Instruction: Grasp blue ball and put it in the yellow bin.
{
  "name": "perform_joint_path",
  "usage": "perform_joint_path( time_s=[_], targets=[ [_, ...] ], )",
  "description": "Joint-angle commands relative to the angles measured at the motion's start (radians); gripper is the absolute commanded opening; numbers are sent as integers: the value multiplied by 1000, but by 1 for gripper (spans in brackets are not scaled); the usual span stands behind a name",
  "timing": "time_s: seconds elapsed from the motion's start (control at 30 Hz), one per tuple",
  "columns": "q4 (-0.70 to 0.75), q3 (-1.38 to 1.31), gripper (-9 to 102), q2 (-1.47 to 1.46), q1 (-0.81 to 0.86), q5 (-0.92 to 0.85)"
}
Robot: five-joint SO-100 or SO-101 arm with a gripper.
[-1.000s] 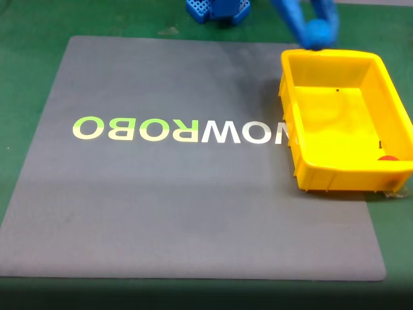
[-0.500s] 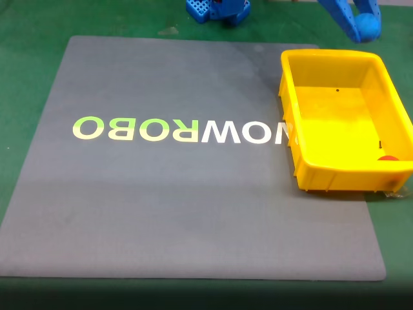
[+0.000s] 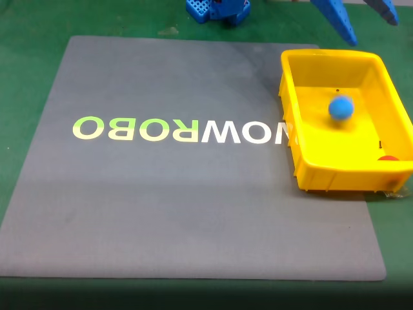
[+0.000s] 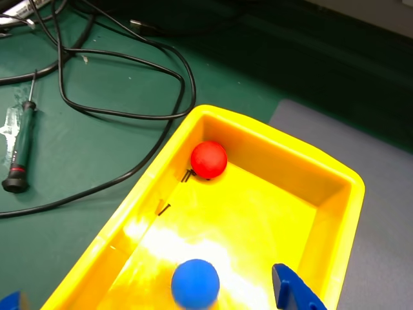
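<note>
red ball (image 4: 208, 159), screwdriver (image 4: 19, 145), black cables (image 4: 122, 58), grey mat (image 3: 181, 194).

In the fixed view, the bin (image 3: 303, 161) sits on the right edge of the lettered mat (image 3: 187, 194), with the ball (image 3: 341, 108) inside it near the middle and a second ball (image 3: 387, 157) in its near right corner. The gripper (image 3: 368, 19) hangs spread apart behind the bin's far rim.

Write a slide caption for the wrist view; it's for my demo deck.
Blue ball released into yellow bin beside red ball.
</note>
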Motion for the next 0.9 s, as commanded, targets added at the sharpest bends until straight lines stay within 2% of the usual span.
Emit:
perform_joint_path(
  time_s=[0.0, 0.27, 0.47, 0.73, 0.87],
  targets=[
    [2, -48, 43, 9, 32, 8],
    [12, 48, 43, 92, 64, -15],
    [64, 413, 34, 423, 127, -32],
    [348, 922, 4, 1037, 353, -101],
    [545, 1115, 0, 1322, 469, -169]
  ],
)
